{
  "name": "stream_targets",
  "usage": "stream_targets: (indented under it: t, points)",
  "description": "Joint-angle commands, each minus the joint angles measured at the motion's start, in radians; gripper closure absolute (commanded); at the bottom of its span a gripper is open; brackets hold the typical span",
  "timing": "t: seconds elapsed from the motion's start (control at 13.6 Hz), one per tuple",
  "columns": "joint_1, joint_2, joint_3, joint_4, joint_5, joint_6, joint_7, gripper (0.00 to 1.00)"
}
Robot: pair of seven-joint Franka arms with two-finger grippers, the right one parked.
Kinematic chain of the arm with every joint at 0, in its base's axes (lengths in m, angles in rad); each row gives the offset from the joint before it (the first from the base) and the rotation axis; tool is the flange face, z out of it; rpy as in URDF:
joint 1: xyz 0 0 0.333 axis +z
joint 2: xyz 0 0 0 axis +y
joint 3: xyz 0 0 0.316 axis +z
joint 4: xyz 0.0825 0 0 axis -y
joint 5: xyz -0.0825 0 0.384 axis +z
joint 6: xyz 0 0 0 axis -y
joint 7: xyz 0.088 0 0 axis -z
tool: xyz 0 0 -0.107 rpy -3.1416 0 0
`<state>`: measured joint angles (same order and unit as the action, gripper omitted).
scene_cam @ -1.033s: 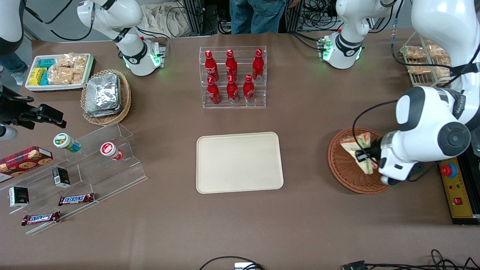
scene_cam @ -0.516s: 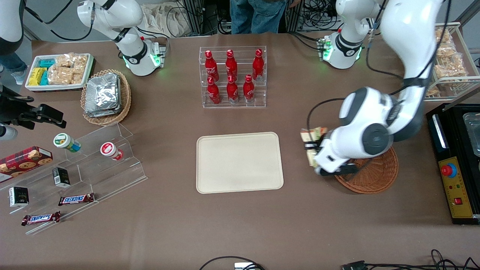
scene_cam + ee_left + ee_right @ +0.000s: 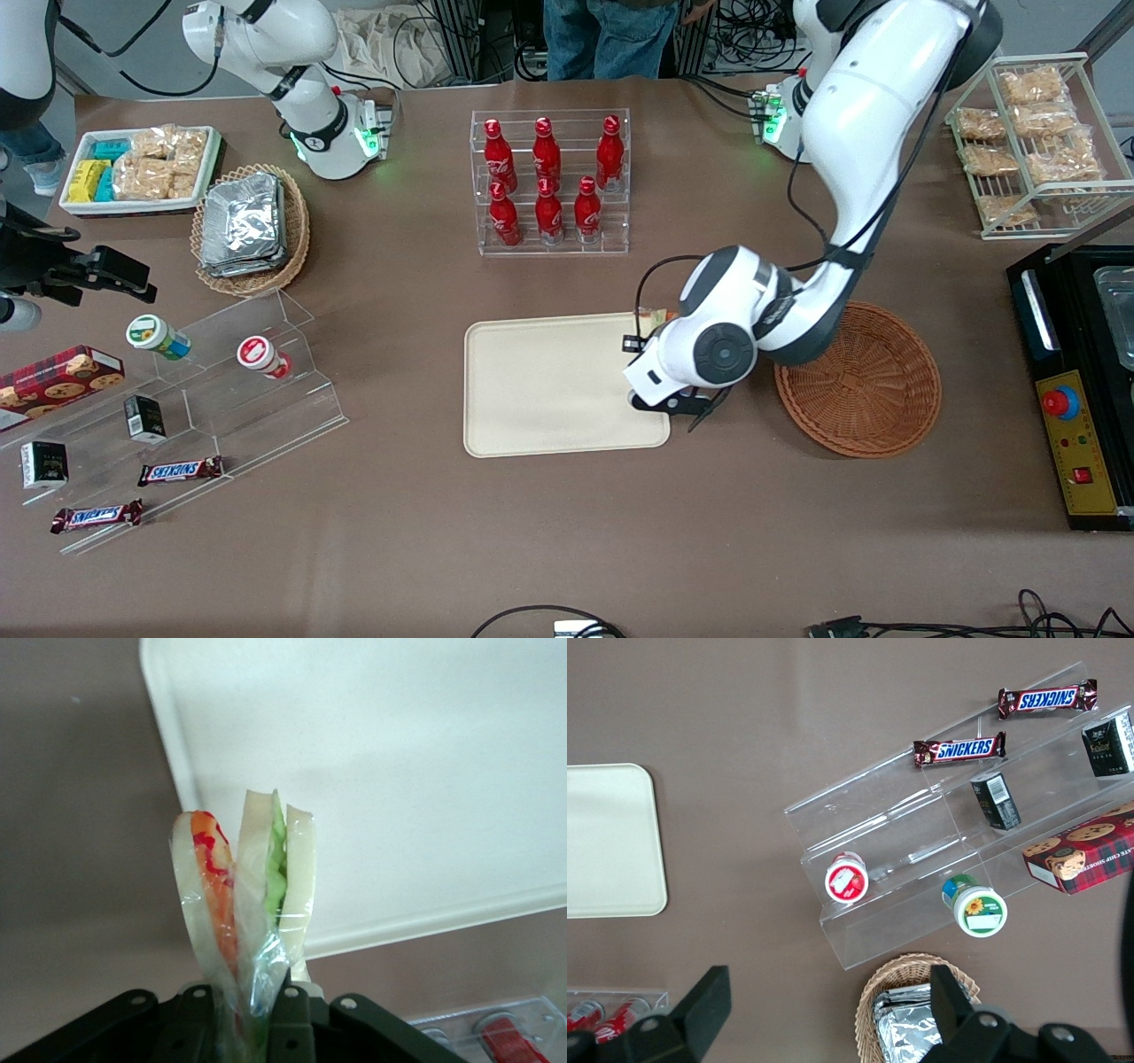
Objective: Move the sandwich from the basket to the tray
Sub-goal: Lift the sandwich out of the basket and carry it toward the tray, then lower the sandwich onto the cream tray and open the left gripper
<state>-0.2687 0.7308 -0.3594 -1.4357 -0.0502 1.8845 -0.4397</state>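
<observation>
My left gripper (image 3: 640, 347) is shut on the sandwich (image 3: 244, 895), a plastic-wrapped wedge of white bread with orange-red and green layers. It hangs above the edge of the cream tray (image 3: 540, 390) that is nearest the basket, and the tray's corner shows below it in the left wrist view (image 3: 399, 753). In the front view only a sliver of the sandwich (image 3: 654, 313) shows past the wrist. The round reddish-brown wicker basket (image 3: 858, 379) stands beside the tray toward the working arm's end, with nothing in it.
A clear rack of red bottles (image 3: 549, 182) stands farther from the front camera than the tray. A wire shelf of bagged snacks (image 3: 1028, 142) and a black control box (image 3: 1076, 443) lie toward the working arm's end. A tan basket of foil packets (image 3: 250, 226) and clear steps (image 3: 213, 399) lie toward the parked arm's.
The gripper lifted the sandwich out of the basket and carried it sideways to above the tray's edge. The basket is left empty.
</observation>
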Motion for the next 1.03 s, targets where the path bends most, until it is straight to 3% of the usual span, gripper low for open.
stream_targets:
  t: [0.0,0.44,0.59,0.66,0.74,0.96]
  points:
    - [-0.041,0.062,0.007,0.047,0.049,0.013,0.009,1.00]
    - [-0.081,0.148,0.011,0.046,0.059,0.109,0.012,0.99]
    - [-0.080,0.159,0.011,0.047,0.075,0.117,0.012,0.90]
    - [-0.078,0.159,0.013,0.046,0.078,0.117,0.010,0.67]
    - [-0.075,0.156,0.014,0.046,0.082,0.117,0.015,0.01]
    - [-0.052,0.134,0.014,0.047,0.096,0.114,0.012,0.00]
